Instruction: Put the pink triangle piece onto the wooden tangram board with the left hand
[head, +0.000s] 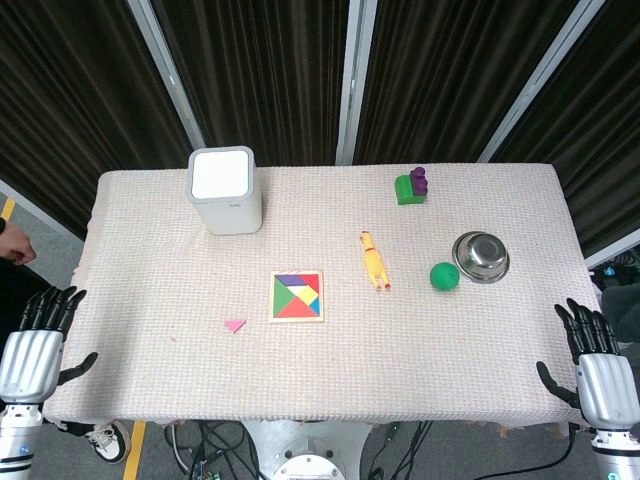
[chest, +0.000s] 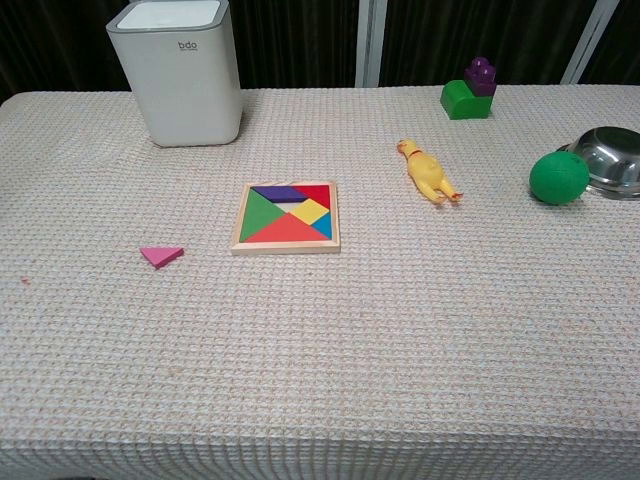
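While both hands wait off the desk edges, nothing's been picked up yet. Left hand (head: 35, 345) sits w/ fingers apart, holding nothing, well apart from the wooden tangram board (chest: 287, 218), off its near-left side. Right hand (head: 598, 362) is likewise spread and empty, far off the board's near-right side.

Pink triangle piece (chest: 161, 256) lies flat on the desk (chest: 330, 370) cloth, near the board's left edge but not touching, a bit nearer the robot than the board's middle. Board already shows coloured pieces filling its tray; can't tell from here if a gap is free for the pink one.

Handling, as a guess: piece looks thin, stiff, prob. light wood or plastic, not fragile. Flat on textured cloth means little edge to get under, so a pinch across two opposite sides, thumb vs finger, seems best; a top-down press would just push it into the weave. Small + smooth, so it could flick away or slip if squeezed off-centre. Cloth may drag w/ it.
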